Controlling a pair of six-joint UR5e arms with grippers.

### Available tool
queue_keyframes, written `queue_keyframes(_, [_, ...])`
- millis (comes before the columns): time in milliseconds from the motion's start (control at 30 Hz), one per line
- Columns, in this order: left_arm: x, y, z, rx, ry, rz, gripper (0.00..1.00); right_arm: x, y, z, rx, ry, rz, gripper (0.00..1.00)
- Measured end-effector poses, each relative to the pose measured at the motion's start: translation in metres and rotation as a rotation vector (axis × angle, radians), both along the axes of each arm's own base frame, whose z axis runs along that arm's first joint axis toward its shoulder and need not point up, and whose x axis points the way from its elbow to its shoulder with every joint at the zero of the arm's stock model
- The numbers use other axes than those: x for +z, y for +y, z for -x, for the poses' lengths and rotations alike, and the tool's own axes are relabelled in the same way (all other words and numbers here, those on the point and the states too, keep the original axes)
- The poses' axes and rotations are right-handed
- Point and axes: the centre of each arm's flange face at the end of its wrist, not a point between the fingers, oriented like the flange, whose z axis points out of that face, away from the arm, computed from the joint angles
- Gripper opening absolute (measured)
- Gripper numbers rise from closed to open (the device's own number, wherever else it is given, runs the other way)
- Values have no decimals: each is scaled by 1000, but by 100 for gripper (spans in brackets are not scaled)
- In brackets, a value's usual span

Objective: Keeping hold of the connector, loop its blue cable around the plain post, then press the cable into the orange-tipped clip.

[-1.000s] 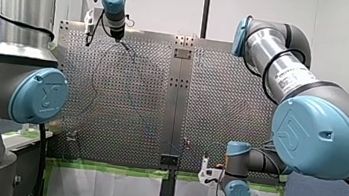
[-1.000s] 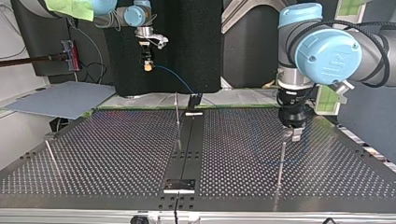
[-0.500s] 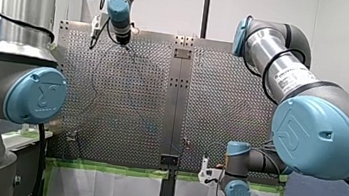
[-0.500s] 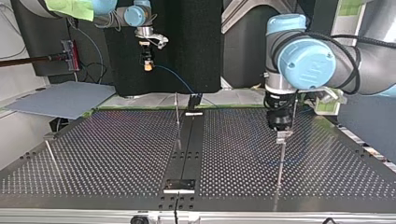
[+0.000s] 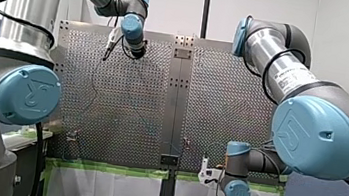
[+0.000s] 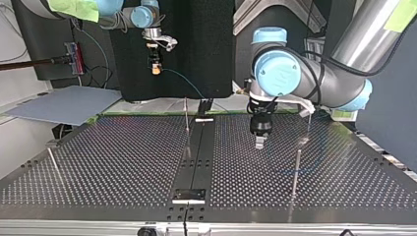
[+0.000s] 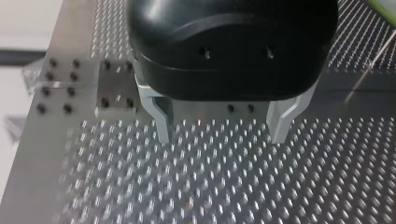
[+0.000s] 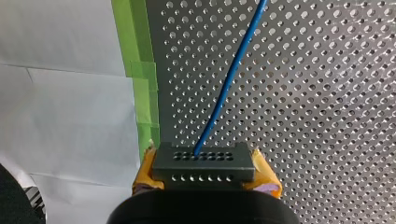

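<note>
Off the post | left claw moved toward centre | right claw grips connector

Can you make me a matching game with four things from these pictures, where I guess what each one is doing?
Things:
1. left claw
2. connector
3. blue cable
4. green tape

States:
A. stuck along the edge of the table
B. open, holding nothing
C. squeezed between yellow pads
D. runs out of the connector

Pairs: 1-B, 2-C, 3-D, 4-A
</note>
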Motion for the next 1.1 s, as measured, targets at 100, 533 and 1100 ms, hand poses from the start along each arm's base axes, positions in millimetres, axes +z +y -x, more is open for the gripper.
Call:
queue_keyframes(100, [-5, -8, -5, -37, -13, -20, 100, 0, 0, 0, 0, -2, 0, 0])
queue_keyframes(533, [-63, -11, -31, -5, 61, -181, 100, 1, -1, 0, -1, -5, 6, 0])
queue_keyframes(1100, [-77, 10, -45, 158, 66, -378, 100, 1, -1, 0, 0, -4, 10, 0])
